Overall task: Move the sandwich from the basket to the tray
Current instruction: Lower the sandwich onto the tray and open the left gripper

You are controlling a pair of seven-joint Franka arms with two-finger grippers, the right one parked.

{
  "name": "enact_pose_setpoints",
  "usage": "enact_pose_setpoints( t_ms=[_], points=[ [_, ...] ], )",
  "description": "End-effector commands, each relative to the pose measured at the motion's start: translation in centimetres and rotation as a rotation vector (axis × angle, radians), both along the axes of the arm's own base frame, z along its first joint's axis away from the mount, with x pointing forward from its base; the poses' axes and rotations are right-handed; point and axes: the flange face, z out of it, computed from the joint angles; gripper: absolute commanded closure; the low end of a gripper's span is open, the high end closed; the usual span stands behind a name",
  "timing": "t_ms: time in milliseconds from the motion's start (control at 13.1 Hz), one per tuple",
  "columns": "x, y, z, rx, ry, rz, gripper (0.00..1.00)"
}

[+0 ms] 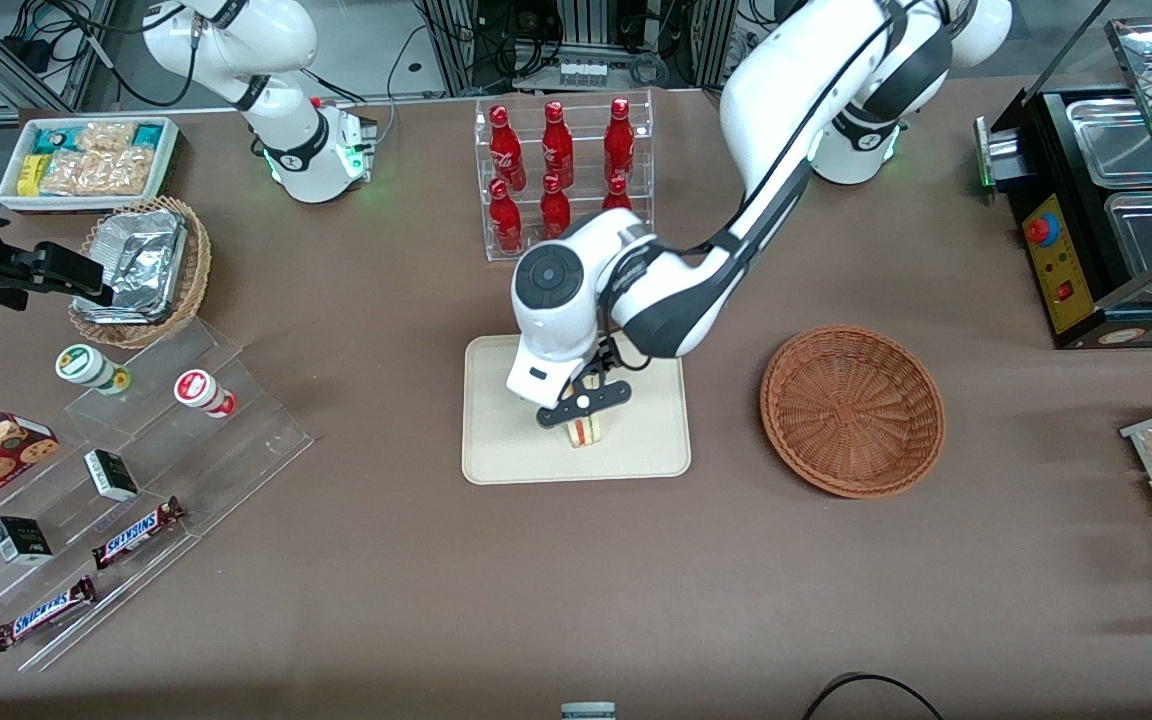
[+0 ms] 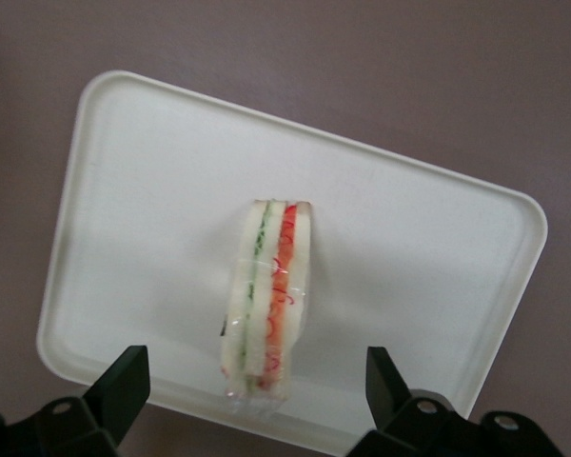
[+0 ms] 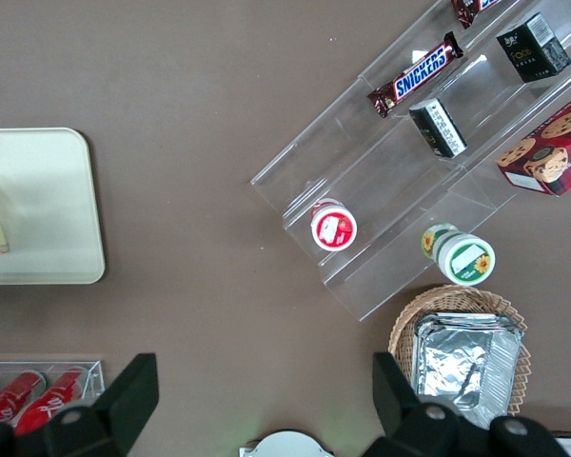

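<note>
- The tray is partly covered in the front view by the left arm's wrist; only one end of it is caught by the right wrist view.
- The basket is seen whole, beside the tray toward the working arm's end of the table.
- The gripper is held well above the tray, its fingers spread wide and clear of the sandwich.
- The sandwich is set on the tray, on edge in clear wrap; in the front view its upper part is hidden by the gripper.
</note>
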Motion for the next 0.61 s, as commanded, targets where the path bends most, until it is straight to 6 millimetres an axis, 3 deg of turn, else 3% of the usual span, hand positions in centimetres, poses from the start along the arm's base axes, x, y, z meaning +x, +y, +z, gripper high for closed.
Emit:
enact_pose_setpoints(
  t_ms=[0,153,305,381,534],
  points=[
    [2.5,4.0,2.2,0.027,-0.005,-0.074,0.00],
    [2.7,6.5,2.2,0.122,0.049,-0.138,0.00],
    [4.6,10.2,2.2,0.152,0.063,-0.095,0.00],
    [6.0,13.7,2.8,0.149,0.076,-0.070,0.00],
    [6.2,16.9,4.0,0.143,0.094,-0.134,0.00]
  ],
)
